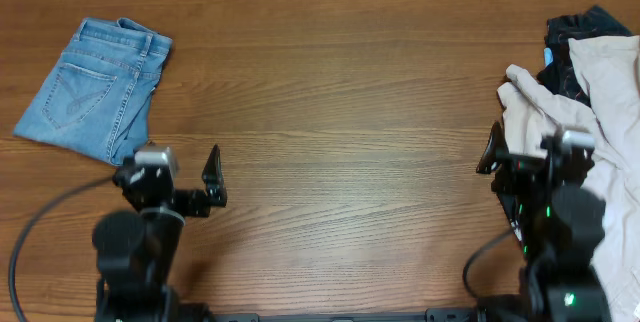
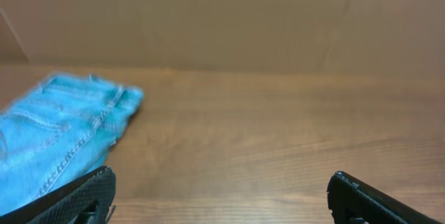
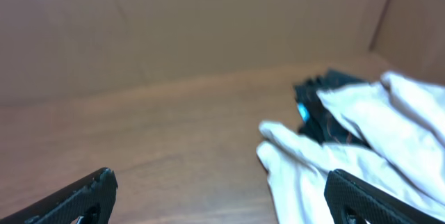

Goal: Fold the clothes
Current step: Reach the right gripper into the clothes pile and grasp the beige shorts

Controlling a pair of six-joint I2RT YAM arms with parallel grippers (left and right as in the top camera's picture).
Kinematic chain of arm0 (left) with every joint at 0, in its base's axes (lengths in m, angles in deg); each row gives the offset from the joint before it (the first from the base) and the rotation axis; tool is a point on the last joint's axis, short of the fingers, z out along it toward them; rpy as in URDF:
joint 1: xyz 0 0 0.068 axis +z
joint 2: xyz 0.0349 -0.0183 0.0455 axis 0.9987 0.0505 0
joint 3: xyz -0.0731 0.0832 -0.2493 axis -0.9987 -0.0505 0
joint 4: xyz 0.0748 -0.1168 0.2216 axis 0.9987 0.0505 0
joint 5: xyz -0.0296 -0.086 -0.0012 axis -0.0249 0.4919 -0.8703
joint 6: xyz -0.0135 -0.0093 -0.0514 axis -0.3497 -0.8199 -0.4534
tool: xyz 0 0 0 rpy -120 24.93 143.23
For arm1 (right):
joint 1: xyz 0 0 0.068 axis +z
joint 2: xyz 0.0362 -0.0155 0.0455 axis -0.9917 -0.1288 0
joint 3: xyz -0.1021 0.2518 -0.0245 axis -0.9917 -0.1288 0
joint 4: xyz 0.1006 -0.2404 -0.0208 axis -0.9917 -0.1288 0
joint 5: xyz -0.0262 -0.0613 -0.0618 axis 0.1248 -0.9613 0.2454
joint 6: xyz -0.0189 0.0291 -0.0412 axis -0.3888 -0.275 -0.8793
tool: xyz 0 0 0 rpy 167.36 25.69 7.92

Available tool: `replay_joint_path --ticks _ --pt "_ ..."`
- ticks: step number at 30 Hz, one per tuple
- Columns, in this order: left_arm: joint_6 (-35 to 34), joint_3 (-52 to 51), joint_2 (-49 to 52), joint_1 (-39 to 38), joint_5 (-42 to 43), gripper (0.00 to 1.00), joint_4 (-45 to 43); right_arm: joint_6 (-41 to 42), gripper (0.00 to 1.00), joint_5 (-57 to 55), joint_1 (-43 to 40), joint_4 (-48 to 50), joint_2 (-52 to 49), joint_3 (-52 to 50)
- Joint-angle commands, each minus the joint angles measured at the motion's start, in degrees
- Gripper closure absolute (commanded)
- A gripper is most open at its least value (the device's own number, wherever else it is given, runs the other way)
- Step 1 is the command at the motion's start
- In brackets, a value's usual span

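Observation:
The beige shorts [image 1: 605, 102] lie crumpled at the table's right edge, and they also show in the right wrist view [image 3: 327, 172]. A black jersey [image 1: 575, 32] lies partly under them, also seen in the right wrist view [image 3: 327, 109]. Light-blue denim shorts [image 1: 95, 87] lie folded at the far left, also seen in the left wrist view [image 2: 55, 133]. My right gripper [image 1: 545, 154] is open and empty just in front of the beige shorts, with its right finger [image 3: 361, 193] over the cloth. My left gripper [image 1: 170, 167] is open and empty, in front of the denim shorts.
The wooden table [image 1: 340, 112] spans the view, with a brown cardboard wall [image 2: 222, 15] along its far side. Cables trail from both arms near the front edge.

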Motion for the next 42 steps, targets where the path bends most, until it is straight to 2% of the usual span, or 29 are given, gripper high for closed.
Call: replay_joint_path --ticks 1,4,7,15,28,34,38,42 --pt "-0.74 5.70 8.11 -0.37 0.90 0.00 3.32 0.46 0.00 -2.23 -1.73 -3.28 -9.77 7.41" --pt "-0.76 9.01 15.10 -0.37 1.38 0.00 7.32 0.46 0.00 -1.75 -4.09 -8.48 -20.79 13.27" --pt "-0.83 10.54 20.79 -0.37 2.27 0.00 8.90 0.44 0.00 -1.16 -6.21 -9.31 -31.34 16.76" --pt "-1.05 10.54 30.97 -0.37 4.02 0.00 8.83 0.15 0.00 -1.18 -7.61 0.00 -51.15 17.77" --pt "-2.10 10.51 35.06 -0.37 4.15 0.00 8.24 -0.02 0.07 -6.88 -7.72 11.85 -66.42 17.77" --pt "-2.10 10.49 35.06 -0.37 4.17 0.00 8.26 0.04 0.24 -7.82 -9.64 14.91 -68.96 17.77" --pt "-2.12 10.49 35.06 -0.37 4.15 0.00 8.24 0.02 0.45 -7.80 -11.43 15.54 -68.96 17.77" --pt "-2.10 10.49 35.06 -0.37 4.15 0.00 8.26 0.02 0.74 -7.67 -12.90 14.71 -68.96 17.75"
